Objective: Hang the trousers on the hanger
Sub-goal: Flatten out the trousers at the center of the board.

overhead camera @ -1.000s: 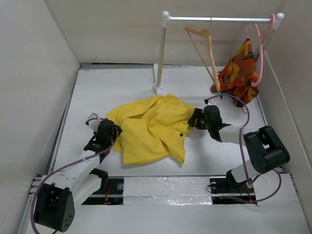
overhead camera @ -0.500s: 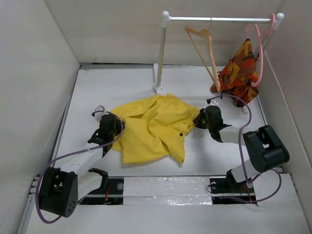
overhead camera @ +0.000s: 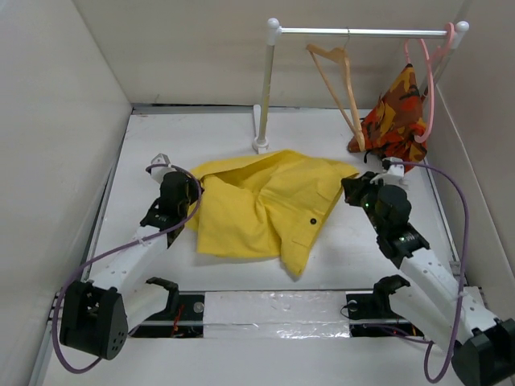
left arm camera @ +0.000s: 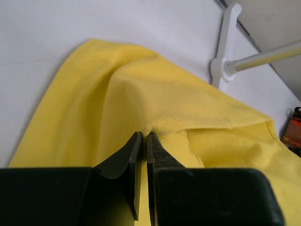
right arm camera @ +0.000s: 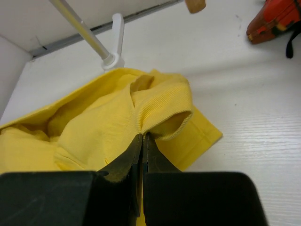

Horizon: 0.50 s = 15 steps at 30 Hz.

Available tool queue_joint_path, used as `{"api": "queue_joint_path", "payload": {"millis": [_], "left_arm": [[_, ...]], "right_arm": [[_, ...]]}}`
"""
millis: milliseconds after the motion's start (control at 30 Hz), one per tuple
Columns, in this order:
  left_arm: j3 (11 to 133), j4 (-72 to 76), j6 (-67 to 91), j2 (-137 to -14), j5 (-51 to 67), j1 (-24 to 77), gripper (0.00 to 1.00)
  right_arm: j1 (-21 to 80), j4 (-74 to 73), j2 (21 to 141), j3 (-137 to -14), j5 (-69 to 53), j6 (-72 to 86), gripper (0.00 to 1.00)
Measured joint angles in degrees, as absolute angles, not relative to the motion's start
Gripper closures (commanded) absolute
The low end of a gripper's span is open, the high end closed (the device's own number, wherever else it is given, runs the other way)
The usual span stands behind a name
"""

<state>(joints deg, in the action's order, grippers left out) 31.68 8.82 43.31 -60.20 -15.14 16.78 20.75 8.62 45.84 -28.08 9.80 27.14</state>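
On the bench (overhead camera: pixel 161 145), the yellow trousers (overhead camera: pixel 257 213) are being gripped at opposite edges by the left hand (left arm camera: pixel 143 139) and right hand (right arm camera: pixel 142 137), both closed tight on the cloth.

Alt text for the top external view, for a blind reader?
Large bright yellow cloth trousers lie spread on a white table, pinched at opposite ends: the left hand shut on one edge, the right hand on the other. Behind, a light tan wooden triangular hanger hangs on a white rail beside an orange-red patterned garment.
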Motion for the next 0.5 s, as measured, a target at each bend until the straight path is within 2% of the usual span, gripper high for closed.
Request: {"api": "queue_joint_path", "payload": {"millis": [200,233,267,367,500], "left_arm": [[32.47,5.72,42.54,-54.13,-14.24,17.74,1.00],[32.47,5.23,42.22,-52.84,-13.47,18.22,0.96],[32.40,4.86,41.74,-51.55,-12.40,18.74,0.78],[32.38,4.38,40.21,-49.08,-9.34,20.08,0.45],[32.38,3.46,39.48,-50.41,-7.38,20.23,0.45]], "right_arm": [[21.10,-6.61,36.53,-34.54,12.03,25.87,1.00],[21.28,-8.93,34.98,-35.81,12.75,25.56,1.00],[21.45,-11.14,33.28,-36.99,14.13,25.26,1.00],[20.58,-16.36,29.98,-40.25,18.94,24.32,1.00],[16.82,-19.16,30.20,-41.12,23.92,24.01,1.00]]}}
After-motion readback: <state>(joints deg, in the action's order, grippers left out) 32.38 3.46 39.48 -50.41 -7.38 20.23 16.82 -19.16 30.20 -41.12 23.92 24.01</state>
